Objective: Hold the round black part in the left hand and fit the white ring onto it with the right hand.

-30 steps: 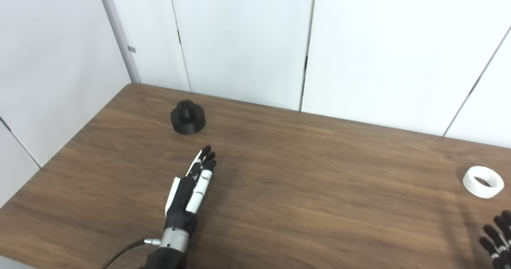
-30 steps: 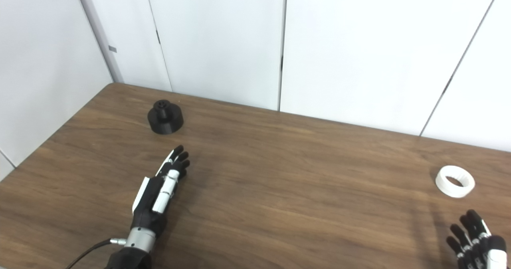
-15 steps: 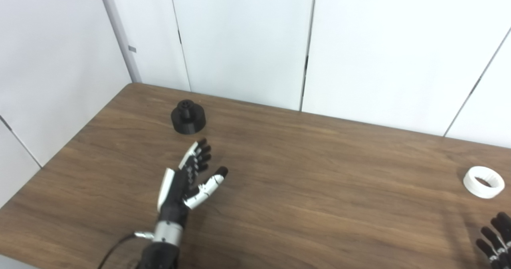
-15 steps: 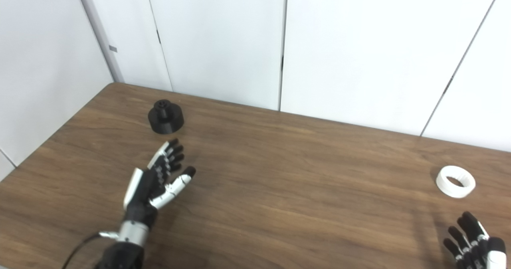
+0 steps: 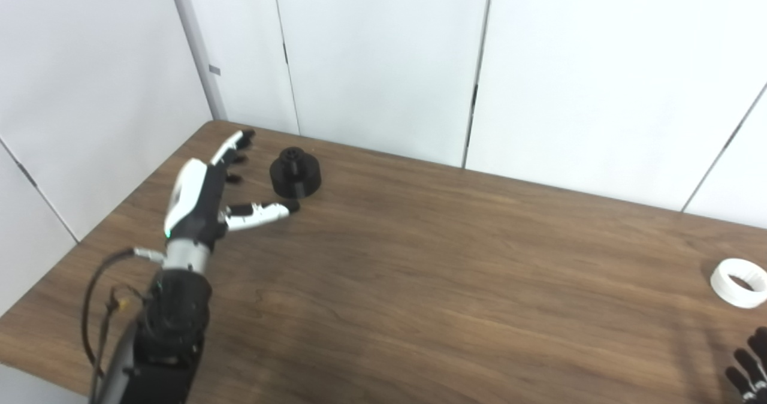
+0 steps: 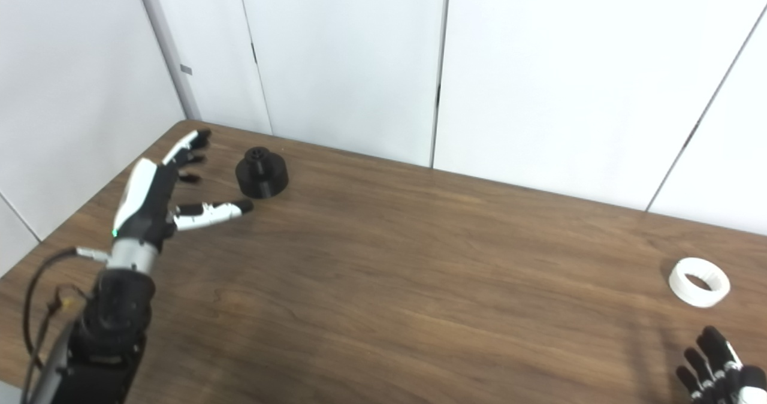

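Left hand is spread wide and holds nothing: fingers reach toward the far left corner of the table, and the thumb juts out to the right. I see a glossy white shell on its back, black finger segments, a metal cuff at the wrist and a loose black cable looping beside the forearm. The black part stands upright on the table just right of those fingers and just beyond the thumb tip, apart from both. I read it as a matte squat cylinder with a narrower round boss on top; the boss seems to carry a small hole, though it is too small to confirm.

Right hand shows only at the lower right edge, black fingers fanned apart and pointing up, nothing in them. The ring lies flat near the right edge, beyond that hand and clear of it. It is white, thick-walled and round, and through its opening I see only shadowed wood. I cannot make out its inner wall.

The table is dark brown with wood grain and a dull finish. Behind it stand plain white wall panels with dark seams between them.
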Controlling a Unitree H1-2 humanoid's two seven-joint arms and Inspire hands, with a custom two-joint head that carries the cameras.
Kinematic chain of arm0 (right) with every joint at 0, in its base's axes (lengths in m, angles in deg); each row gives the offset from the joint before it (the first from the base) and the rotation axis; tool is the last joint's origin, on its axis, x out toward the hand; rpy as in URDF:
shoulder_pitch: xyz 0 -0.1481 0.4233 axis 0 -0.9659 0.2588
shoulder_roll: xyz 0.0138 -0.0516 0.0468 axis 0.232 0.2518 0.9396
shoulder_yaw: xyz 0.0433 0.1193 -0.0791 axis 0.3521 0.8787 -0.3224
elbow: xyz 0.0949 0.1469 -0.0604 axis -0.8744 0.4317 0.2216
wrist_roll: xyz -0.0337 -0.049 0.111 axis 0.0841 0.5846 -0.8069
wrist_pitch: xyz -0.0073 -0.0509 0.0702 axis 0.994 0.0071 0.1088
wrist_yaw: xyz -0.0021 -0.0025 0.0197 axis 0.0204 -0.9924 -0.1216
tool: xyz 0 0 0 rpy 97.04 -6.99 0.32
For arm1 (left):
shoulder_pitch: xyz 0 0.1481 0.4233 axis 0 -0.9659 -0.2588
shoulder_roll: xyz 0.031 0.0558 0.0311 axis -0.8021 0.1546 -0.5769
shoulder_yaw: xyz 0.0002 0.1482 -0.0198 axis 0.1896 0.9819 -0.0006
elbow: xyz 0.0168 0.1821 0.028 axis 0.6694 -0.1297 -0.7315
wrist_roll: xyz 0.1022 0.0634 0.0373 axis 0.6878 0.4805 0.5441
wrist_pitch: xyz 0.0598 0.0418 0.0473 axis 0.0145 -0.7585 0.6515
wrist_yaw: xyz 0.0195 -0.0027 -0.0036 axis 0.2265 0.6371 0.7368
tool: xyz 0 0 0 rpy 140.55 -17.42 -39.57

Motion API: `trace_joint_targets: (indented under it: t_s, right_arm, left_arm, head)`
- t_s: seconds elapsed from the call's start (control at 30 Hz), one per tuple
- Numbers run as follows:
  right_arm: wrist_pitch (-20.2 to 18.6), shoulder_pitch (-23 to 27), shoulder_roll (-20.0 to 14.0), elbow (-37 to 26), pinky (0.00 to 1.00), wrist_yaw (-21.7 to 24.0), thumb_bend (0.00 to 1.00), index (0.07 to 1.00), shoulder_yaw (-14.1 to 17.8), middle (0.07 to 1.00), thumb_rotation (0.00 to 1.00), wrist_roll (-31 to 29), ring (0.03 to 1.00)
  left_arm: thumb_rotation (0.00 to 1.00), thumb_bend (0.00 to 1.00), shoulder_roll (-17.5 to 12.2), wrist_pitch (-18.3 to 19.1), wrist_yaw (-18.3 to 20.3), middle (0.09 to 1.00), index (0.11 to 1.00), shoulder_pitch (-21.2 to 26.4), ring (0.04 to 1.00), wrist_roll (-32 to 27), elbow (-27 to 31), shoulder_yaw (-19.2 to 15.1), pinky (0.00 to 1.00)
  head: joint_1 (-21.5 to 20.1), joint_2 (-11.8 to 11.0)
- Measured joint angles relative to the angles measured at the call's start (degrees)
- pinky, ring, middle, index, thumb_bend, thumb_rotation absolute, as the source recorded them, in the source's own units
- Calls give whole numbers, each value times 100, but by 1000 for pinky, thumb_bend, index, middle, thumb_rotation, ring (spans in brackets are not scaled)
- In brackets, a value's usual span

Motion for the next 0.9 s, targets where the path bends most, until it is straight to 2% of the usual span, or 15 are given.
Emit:
trace_joint_targets:
  t_s: [0.07,0.17,0.3,0.47,0.67,0.9]
  right_arm:
    - [0,0,0,-5,955,-7,592,937,-9,974,1000,3,965]
    - [0,-1,1,-9,964,-11,601,940,-18,976,1000,3,967]
    - [0,-8,8,-13,980,-18,615,952,-26,984,1000,2,977]
    - [-2,-25,14,-27,991,-21,647,955,-47,987,1000,6,982]
    - [-12,-29,21,-132,977,-71,667,952,-104,980,1000,32,975]
    - [-14,-29,25,-132,949,-109,666,943,-145,965,1000,45,957]
  left_arm:
    - [373,1000,-223,112,34,947,906,131,989,373,-232,162,995]
    - [421,1000,-519,164,90,952,892,253,997,904,-680,515,1000]
    - [443,1000,-671,370,314,974,884,510,1000,1149,-1340,745,1000]
    - [464,1000,-960,400,600,999,904,925,1000,1371,-2123,1181,1000]
    - [496,1000,-1106,477,788,1000,908,1427,1000,1551,-3074,1620,1000]
    - [489,1000,-1106,426,867,1000,912,1804,1000,1380,-3838,1700,1000]
  head:
    - [-27,0]
    - [-35,0]
    - [-44,26]
    - [-62,35]
    - [-97,44]
    - [-149,44]
